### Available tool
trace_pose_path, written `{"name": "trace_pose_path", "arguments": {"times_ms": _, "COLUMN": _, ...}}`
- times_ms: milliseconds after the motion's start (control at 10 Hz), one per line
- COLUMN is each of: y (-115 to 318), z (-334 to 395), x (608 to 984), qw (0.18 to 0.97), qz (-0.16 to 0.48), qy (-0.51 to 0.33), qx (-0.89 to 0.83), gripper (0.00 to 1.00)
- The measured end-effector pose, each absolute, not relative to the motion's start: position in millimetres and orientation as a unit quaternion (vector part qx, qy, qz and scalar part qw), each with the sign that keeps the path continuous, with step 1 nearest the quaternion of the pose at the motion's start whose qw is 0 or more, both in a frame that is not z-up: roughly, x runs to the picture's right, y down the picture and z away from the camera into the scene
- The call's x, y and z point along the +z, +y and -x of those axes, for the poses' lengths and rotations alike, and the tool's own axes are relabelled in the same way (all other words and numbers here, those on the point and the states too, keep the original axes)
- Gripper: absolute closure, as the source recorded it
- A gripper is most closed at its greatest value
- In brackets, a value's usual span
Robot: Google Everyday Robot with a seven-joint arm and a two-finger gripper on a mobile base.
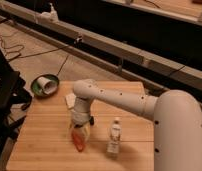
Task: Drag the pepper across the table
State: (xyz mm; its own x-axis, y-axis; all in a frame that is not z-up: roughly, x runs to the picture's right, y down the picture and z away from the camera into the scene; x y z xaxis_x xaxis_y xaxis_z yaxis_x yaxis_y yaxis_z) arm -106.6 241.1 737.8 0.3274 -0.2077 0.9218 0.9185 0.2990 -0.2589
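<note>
Camera view: my gripper (80, 131), fingers spread wide and gripping nothing, hangs over one smooth, tapered orange pepper (78, 143) on the planked wooden table (44, 135).

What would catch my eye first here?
A big white arm reaches in from the right over the wooden table. Its open gripper points down at a small orange-red pepper near the table's front edge. Just right of the pepper stands a small clear bottle.
</note>
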Motion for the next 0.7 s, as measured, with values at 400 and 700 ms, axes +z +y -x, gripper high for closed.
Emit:
{"name": "trace_pose_path", "arguments": {"times_ms": 400, "y": 241.4, "z": 107.7, "x": 737.5, "qw": 0.691, "qz": 0.43, "qy": -0.413, "qx": -0.408, "gripper": 0.35}}
{"name": "trace_pose_path", "arguments": {"times_ms": 700, "y": 246.5, "z": 109.8, "x": 751.4, "qw": 0.692, "qz": 0.437, "qy": -0.408, "qx": -0.406, "gripper": 0.35}}
